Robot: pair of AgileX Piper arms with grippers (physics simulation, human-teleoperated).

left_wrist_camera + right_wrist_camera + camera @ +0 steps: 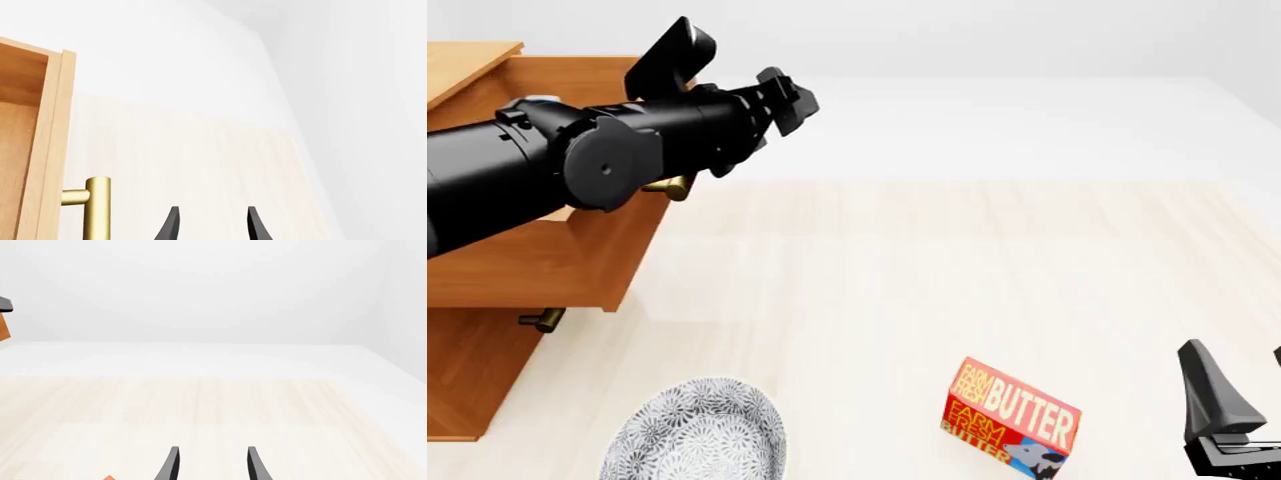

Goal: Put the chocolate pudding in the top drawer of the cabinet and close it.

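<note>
The orange-brown wooden top drawer (547,265) stands pulled out at left; the black left gripper (785,105) – fingers spread, empty – hangs beside it. The right gripper (212,465) is spread too. The chocolate pudding is partly visible in the drawer.

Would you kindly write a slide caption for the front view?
Left arm raised beside the open top drawer; butter box and patterned plate on the table.

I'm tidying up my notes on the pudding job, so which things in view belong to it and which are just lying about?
Part of the job:
- cabinet
- top drawer, pulled open
- left gripper, open, beside the drawer's handle
- chocolate pudding: partly visible in the top drawer

Just lying about:
- butter box
- patterned plate
</note>
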